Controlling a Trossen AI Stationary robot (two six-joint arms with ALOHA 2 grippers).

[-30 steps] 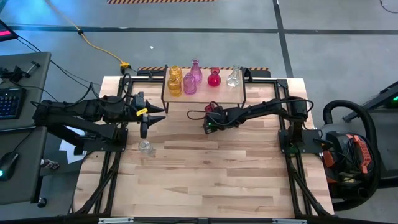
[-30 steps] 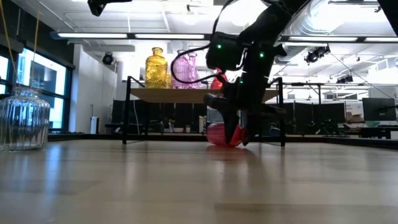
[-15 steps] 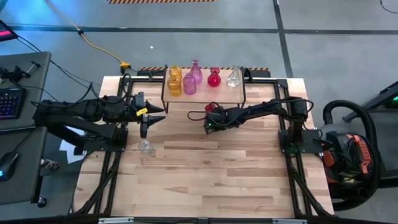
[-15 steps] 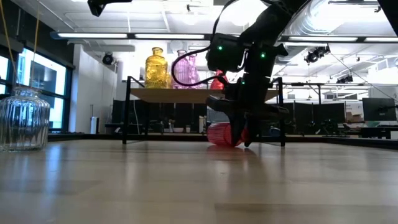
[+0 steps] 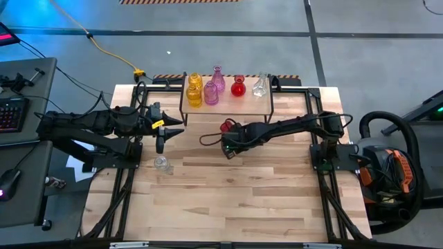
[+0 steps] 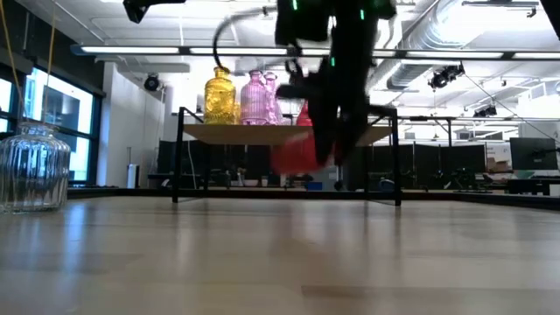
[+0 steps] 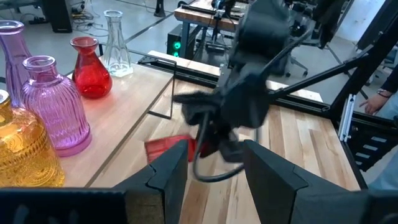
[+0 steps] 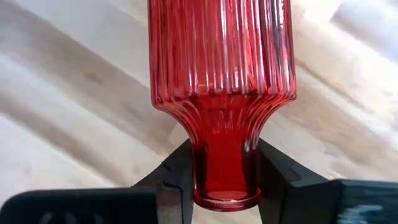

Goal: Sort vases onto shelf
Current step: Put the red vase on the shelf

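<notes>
Right gripper: the right gripper [image 5: 226, 133] sits just right of centre in the high view, in front of the shelf, with its fingers [image 8: 180, 177] clamped on the neck of a red vase [image 8: 221, 93].
Why held so: the narrow neck fits between the two fingers, and the wider ribbed belly sticks out past them, so the glass probably cannot slip through.
Held vase, place: in the low view the red vase [image 6: 296, 156] hangs clear of the table [image 5: 235, 200], at about the height of the shelf legs, in the middle of the frame.
Held vase, look: clear red glass with fine lengthwise ribs on a straight-sided body, stepping in to a short plain neck with a rolled lip.
Shelf: the shelf [image 5: 256, 104] stands at upper centre of the high view and carries yellow vases [image 5: 194, 91], pink vases [image 5: 214, 86], another red vase [image 5: 238, 86] and a clear one [image 5: 259, 86], lined up by colour from left to right.
Likely aim: a spot beside the red vase on the shelf.
Left gripper: the left gripper [image 5: 163, 128] waits parted and empty at middle left.
Leftover: a clear vase [image 5: 161, 164] stands on the table at lower left of it.
</notes>
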